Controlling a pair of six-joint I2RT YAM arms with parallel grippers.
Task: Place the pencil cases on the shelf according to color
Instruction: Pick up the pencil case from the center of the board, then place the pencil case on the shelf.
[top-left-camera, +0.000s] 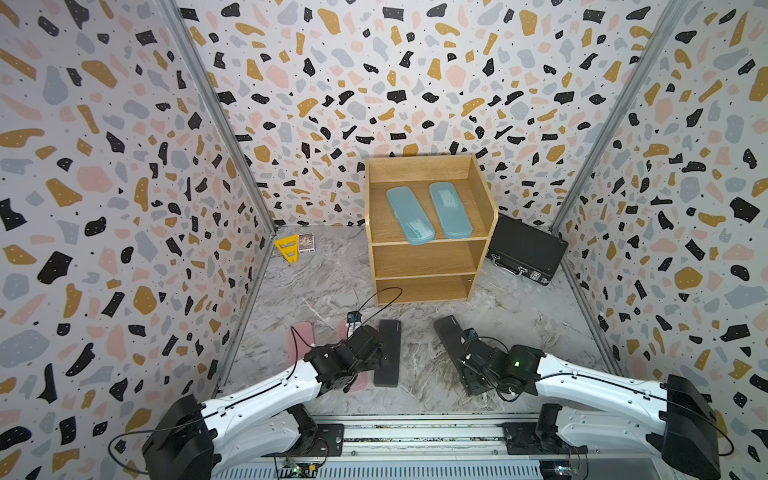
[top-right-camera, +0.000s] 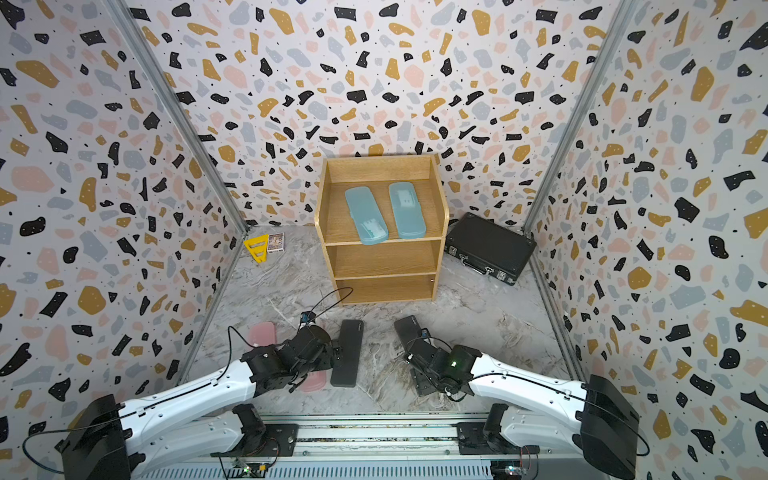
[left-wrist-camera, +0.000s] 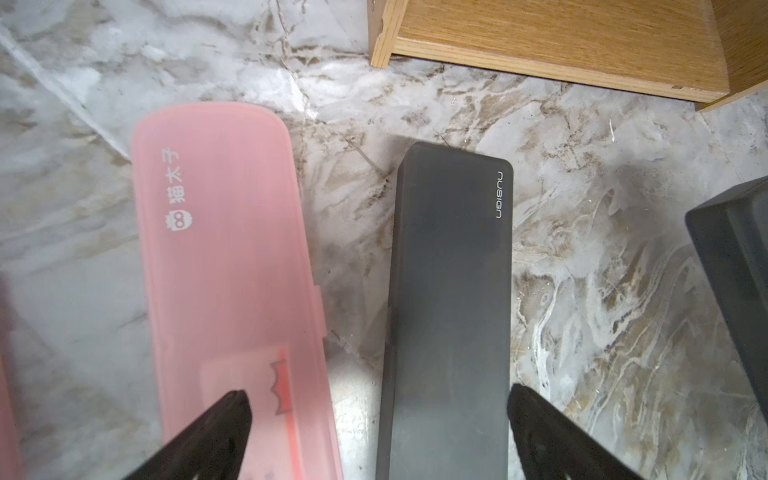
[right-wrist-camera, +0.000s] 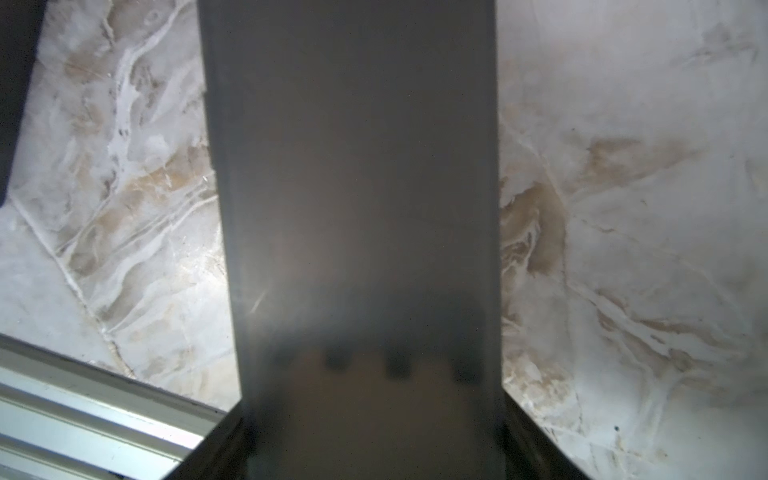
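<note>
The shelf (top-left-camera: 424, 259) stands at the back with two teal pencil cases (top-left-camera: 409, 214) (top-left-camera: 450, 209) on its top tier. On the floor lie a pink case (top-left-camera: 301, 334), a second pink case (left-wrist-camera: 224, 249) partly under my left arm, and one black case (left-wrist-camera: 451, 291) (top-left-camera: 451, 332). My left gripper (left-wrist-camera: 380, 409) hangs open low over the floor. One of its fingertips is above the pink case, the other at the black case's far edge. My right gripper (right-wrist-camera: 372, 419) is shut on the right black case (right-wrist-camera: 353, 187), a finger against each long side.
A black briefcase (top-left-camera: 525, 249) leans by the shelf's right side. A yellow triangular piece (top-left-camera: 287, 247) and a small card box (top-left-camera: 306, 242) lie in the back left corner. Patterned walls enclose the marble floor. The arms' metal rail (top-left-camera: 415, 432) runs along the front.
</note>
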